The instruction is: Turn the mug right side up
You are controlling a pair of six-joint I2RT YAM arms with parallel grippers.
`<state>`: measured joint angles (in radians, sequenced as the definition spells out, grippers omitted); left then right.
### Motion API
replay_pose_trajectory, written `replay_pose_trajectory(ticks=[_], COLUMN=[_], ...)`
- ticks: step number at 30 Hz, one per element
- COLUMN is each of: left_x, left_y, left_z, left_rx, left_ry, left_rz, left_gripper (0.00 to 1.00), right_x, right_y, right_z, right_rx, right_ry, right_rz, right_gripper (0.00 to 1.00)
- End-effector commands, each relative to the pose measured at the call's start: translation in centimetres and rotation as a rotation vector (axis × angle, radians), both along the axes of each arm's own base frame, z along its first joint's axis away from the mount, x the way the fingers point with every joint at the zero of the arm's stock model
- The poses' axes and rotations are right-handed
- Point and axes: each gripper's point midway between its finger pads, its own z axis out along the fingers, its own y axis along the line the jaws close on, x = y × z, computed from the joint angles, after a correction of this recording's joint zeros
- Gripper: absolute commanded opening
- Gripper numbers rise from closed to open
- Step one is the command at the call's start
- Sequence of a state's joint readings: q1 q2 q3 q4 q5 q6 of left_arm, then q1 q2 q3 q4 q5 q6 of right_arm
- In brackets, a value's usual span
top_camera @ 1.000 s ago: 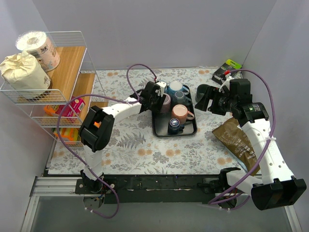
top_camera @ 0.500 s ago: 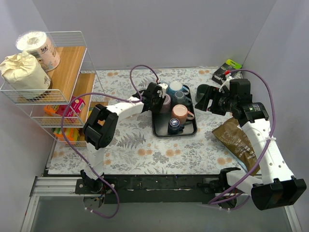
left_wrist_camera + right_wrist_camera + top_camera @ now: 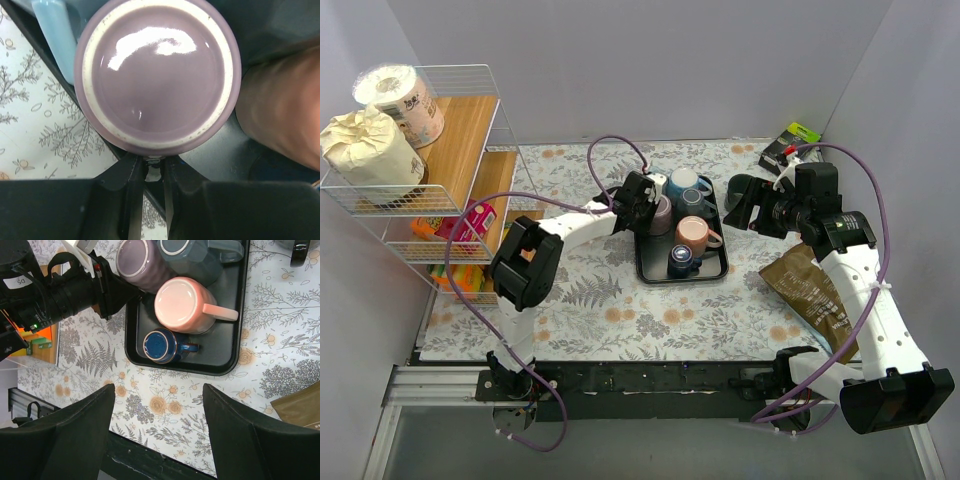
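Mugs crowd a black tray (image 3: 655,267) that lies on the floral surface (image 3: 590,300), 5 of them in all. The purple mug (image 3: 157,75) stands upside down at the tray's left edge, its glossy base and pale foot ring facing up. The left gripper (image 3: 153,167) reaches in from the left at that edge, and its fingers (image 3: 131,180) are pressed almost together on a narrow part at the mug's near side, which looks like the handle, though the wrist view shows too little of it to be sure. Just behind the purple mug is a light blue mug (image 3: 683,183), and a grey-blue mug (image 3: 698,203) sits touching its right side, both with their bases up. A pink mug (image 3: 182,305) is also inverted, in the middle of the tray, handle pointing right. A small dark blue mug (image 3: 160,345) stands upside down in front of it. The right gripper (image 3: 745,205) hangs above the surface just right of the tray, its 2 fingers (image 3: 70,435) wide apart with nothing between them. A brown pouch (image 3: 815,290) lies on the surface under the right arm. At the far left stands a wire rack (image 3: 470,110) with 2 paper rolls (image 3: 380,125) on top.
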<state>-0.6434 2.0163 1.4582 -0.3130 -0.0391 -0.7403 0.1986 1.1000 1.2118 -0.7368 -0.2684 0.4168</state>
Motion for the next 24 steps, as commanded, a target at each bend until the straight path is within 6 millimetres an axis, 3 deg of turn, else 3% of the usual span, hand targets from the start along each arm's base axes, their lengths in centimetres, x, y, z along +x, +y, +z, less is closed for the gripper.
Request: replay_pose_trajectory(ticks=[1, 6, 7, 9, 10, 13, 15, 18, 24], left_x=[-0.9, -3.0, -3.5, -4.2, -4.7, -5.4, -6.2, -7.4, -10.1], left_y=[0.1, -0.3, -0.4, -0.5, -0.7, -0.8, -1.2, -1.6, -1.9], left_z=[4.8, 8.1, 9.8, 11.1, 12.9, 15.8, 19.4, 24.1, 32.4], left_rx=[-0.102, -0.209, -0.251, -0.296, -0.344, -0.423, -0.523, -0.664, -0.914], left_ry=[-0.038, -0.027, -0.037, -0.037, -0.047, -0.071, -0.097, -0.133, -0.18], left_rz=[0.013, -0.004, -0.006, -0.01, -0.011, -0.008, -0.012, -0.028, -0.088], left_gripper=[0.0, 0.0, 0.0, 0.0, 0.0, 0.0, 0.0, 0.0, 0.0], right_x=[0.1, 0.0, 0.1, -0.1, 0.0, -0.1, -0.8, -1.4, -3.1], right_y=[0.7, 1.2, 1.3, 1.7, 1.9, 2.8, 3.7, 5.1, 7.7], right_z=[1.0, 1.3, 1.4, 1.5, 1.7, 2.2, 2.6, 4.6, 11.0], right_rx=[0.039, 0.074, 0.081, 0.103, 0.114, 0.166, 0.224, 0.335, 0.488], right_ry=[-0.036, -0.036, -0.04, -0.038, -0.048, -0.068, -0.079, -0.156, -0.392], right_rz=[0.019, 0.028, 0.029, 0.046, 0.052, 0.088, 0.127, 0.196, 0.34], right_gripper=[0.77, 0.78, 0.78, 0.77, 0.78, 0.78, 0.79, 0.81, 0.86])
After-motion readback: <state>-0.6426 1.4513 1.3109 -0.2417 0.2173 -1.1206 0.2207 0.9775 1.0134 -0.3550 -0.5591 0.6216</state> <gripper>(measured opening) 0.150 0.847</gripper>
